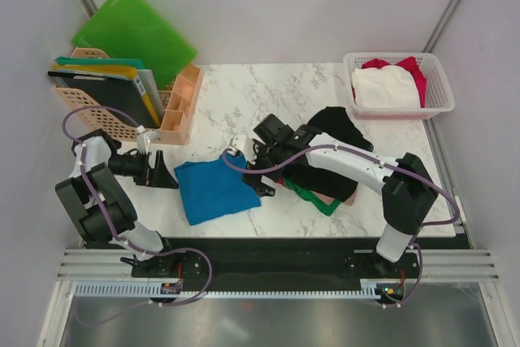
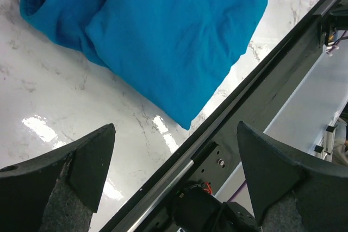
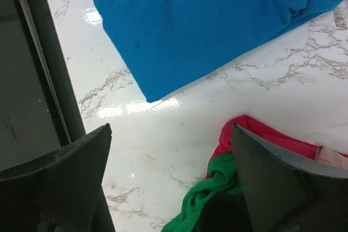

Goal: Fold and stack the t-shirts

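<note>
Blue shirt [image 3: 201,23] flat on marble worktop [image 3: 163,145]; red shirt [image 3: 261,134] and green shirt [image 3: 209,196] bunched beside open right claw [image 3: 168,180].

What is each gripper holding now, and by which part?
Nothing. The left gripper and the right gripper are both open and empty.

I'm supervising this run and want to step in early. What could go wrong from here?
1. The blue shirt has a corner close to the table's near edge; a pull toward the arms could drag it off.
2. The green shirt and red shirt lie bunched together by the open right gripper; grabbing one may lift the other.
3. The open left gripper sits near the rack; a wide swing might bump it.
</note>
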`<action>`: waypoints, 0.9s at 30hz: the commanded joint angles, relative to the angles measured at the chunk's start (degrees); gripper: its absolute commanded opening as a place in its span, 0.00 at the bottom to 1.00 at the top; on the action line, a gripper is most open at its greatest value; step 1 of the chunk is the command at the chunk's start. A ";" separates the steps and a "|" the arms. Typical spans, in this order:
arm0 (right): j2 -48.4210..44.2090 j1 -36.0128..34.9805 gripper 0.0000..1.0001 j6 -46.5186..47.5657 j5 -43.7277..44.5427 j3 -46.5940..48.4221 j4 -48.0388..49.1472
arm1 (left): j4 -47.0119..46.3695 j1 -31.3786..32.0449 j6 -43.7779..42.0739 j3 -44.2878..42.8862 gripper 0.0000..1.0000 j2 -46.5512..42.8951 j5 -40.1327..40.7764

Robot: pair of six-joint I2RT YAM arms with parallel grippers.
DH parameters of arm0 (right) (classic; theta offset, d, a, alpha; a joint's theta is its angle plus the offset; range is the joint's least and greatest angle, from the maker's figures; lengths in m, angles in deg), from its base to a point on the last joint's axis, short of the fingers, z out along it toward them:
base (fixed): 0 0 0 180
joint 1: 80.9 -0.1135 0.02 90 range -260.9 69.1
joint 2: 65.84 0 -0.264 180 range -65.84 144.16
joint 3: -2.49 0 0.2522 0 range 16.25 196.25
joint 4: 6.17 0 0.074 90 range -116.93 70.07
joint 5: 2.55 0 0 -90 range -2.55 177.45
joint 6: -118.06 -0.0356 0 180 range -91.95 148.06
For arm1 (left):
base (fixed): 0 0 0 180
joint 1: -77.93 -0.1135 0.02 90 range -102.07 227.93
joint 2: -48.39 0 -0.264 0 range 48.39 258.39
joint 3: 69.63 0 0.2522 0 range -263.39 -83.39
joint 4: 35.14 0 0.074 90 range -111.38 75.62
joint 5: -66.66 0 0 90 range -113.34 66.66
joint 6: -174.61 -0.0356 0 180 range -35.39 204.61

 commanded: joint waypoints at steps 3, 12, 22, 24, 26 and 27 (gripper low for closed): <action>5.97 5.64 0.98 -7.76 -10.80 4.56 6.75 | 11.71 0.35 -1.87 -4.12 1.00 0.54 -4.25; 18.19 15.06 0.98 -19.74 -37.85 10.98 10.55 | 13.94 1.58 -3.64 -6.32 1.00 9.51 -6.98; 25.32 15.76 0.98 -18.77 -37.94 16.86 9.67 | 6.75 7.56 4.79 -9.05 1.00 14.71 -6.46; 26.72 15.68 0.98 -18.68 -36.54 18.53 9.58 | 2.19 7.82 10.15 -8.70 1.00 13.39 -4.26; 28.21 15.76 0.98 -18.59 -35.22 20.37 9.58 | 0.32 7.83 14.18 -8.35 1.00 12.07 -1.63; 28.57 15.94 0.98 -18.59 -34.34 20.82 9.58 | -1.42 7.83 15.25 -8.09 1.00 11.02 -0.57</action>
